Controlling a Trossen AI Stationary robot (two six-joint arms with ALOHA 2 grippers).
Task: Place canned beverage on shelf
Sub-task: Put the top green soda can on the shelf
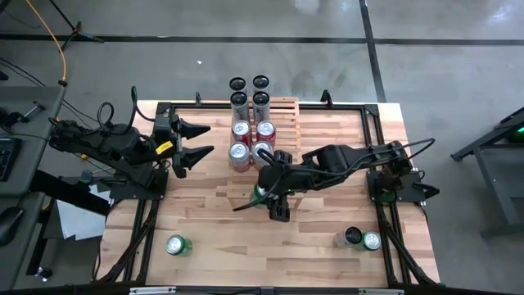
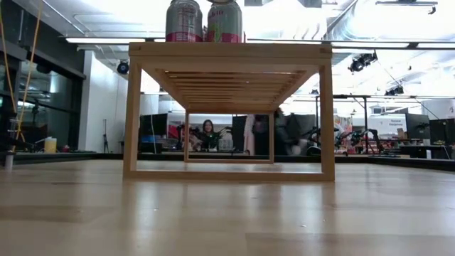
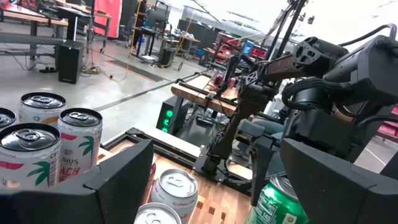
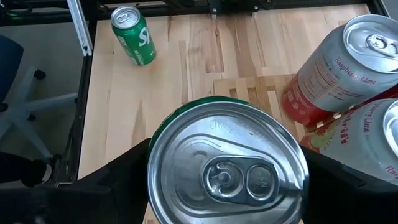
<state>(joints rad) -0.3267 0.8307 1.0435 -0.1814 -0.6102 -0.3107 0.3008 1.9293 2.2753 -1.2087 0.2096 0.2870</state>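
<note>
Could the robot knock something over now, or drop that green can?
Maybe. The right gripper holds a green can right beside the cans already standing on the shelf. They stand packed close, so a nudge while setting it down could tip one. The can could also slip if the fingers pinch it off-centre. The left gripper waits open close to that row; if it moved, it might bump a can too.
</note>
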